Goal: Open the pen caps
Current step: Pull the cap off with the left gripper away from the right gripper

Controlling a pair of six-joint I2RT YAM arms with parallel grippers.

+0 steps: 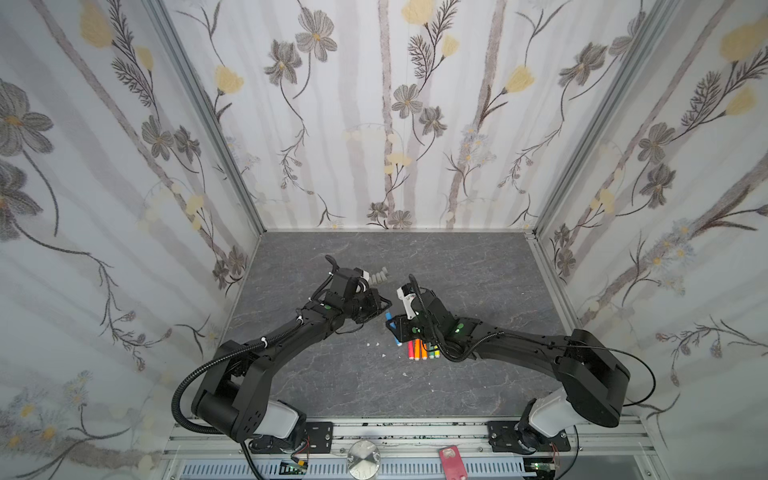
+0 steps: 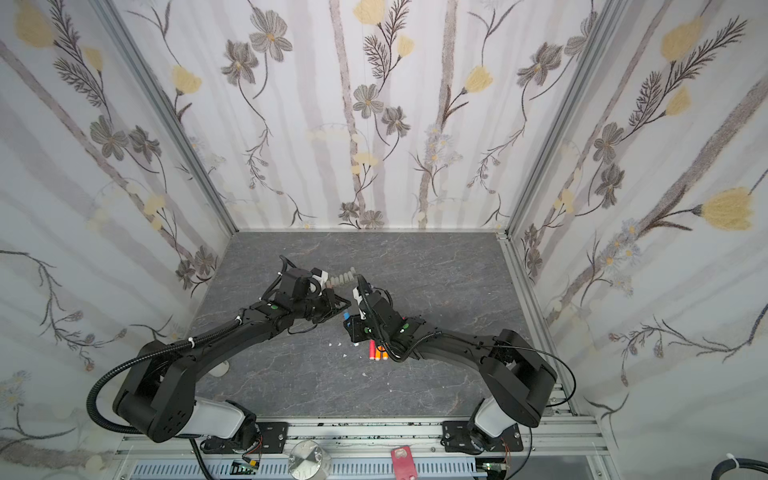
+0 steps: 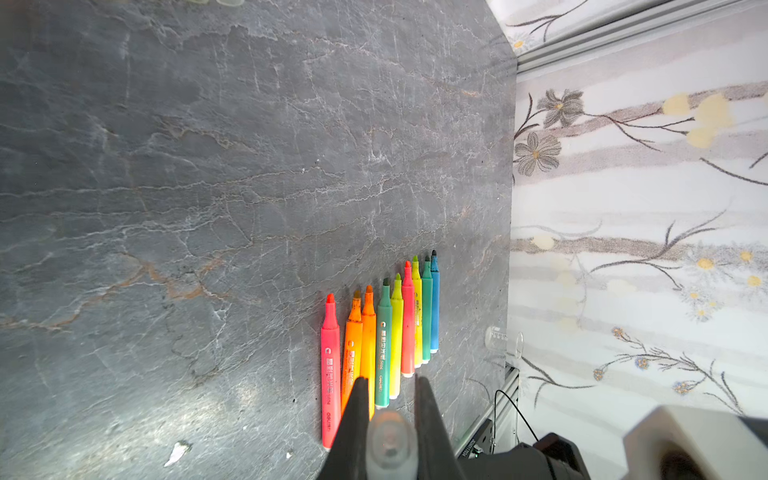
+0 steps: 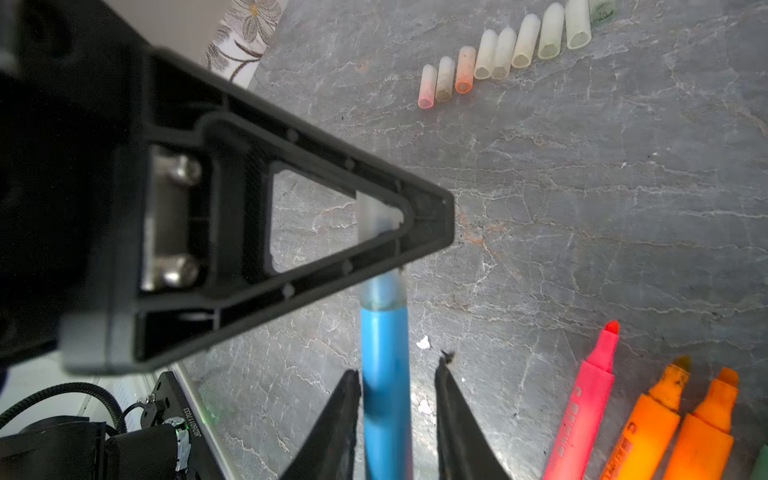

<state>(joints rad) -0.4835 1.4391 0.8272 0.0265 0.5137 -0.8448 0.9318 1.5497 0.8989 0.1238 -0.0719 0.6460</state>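
Note:
My left gripper (image 3: 392,379) is shut on a translucent pen cap (image 3: 390,444) that still sits on the end of a blue pen (image 4: 384,353). My right gripper (image 4: 398,365) stands round that pen's barrel. One finger touches it and a gap shows on the other side, so the jaws are open. In both top views the two grippers (image 1: 386,302) (image 1: 390,326) meet mid-table over the blue pen (image 1: 398,341). Several loose pen caps (image 4: 507,54) lie in a row beyond them. Several uncapped pens (image 3: 382,332) lie side by side under the right arm (image 1: 422,349).
White specks (image 1: 384,356) dot the grey stone-look table (image 1: 478,266). A clear beaker (image 3: 503,340) stands by the right wall. Flowered walls close in three sides. On the front rail sit a metal knob (image 1: 363,457) and a red piece (image 1: 451,459).

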